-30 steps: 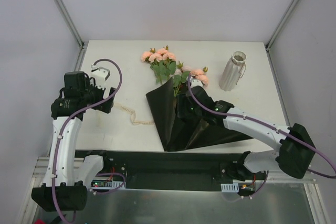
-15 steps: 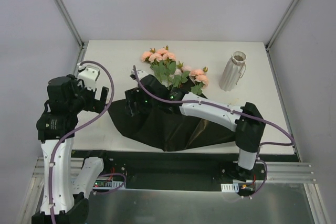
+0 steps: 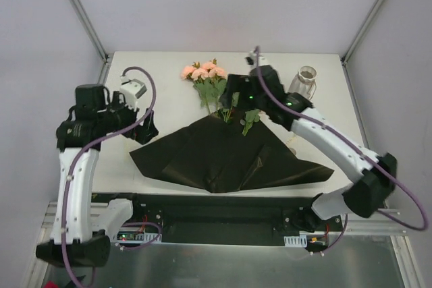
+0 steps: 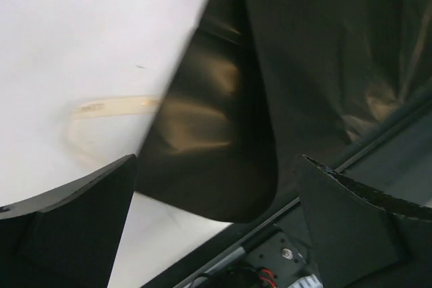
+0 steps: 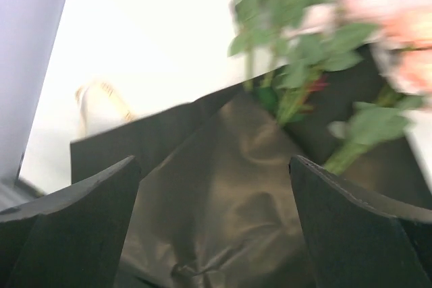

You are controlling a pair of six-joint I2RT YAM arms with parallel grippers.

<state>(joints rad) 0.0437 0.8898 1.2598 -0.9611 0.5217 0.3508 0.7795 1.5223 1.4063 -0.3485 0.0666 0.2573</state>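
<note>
Both wide open and empty, the left gripper (image 4: 216, 166) hovers over the black wrapping sheet (image 3: 216, 154) at its left corner, the right gripper (image 5: 212, 160) over flower stems (image 5: 289, 98) laid on it.

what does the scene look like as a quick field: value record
table: white, walled on three sides
sheet: black, creased, spread out by the near edge
flowers: pink, stems lying on the sheet's far corner
vase: pale, upright, right of the flowers, partly behind the right arm
ribbon: cream, one end under the sheet
left claw: open, over the sheet's left corner, holding nothing
right claw: open, above the sheet near the stems, holding nothing
</note>
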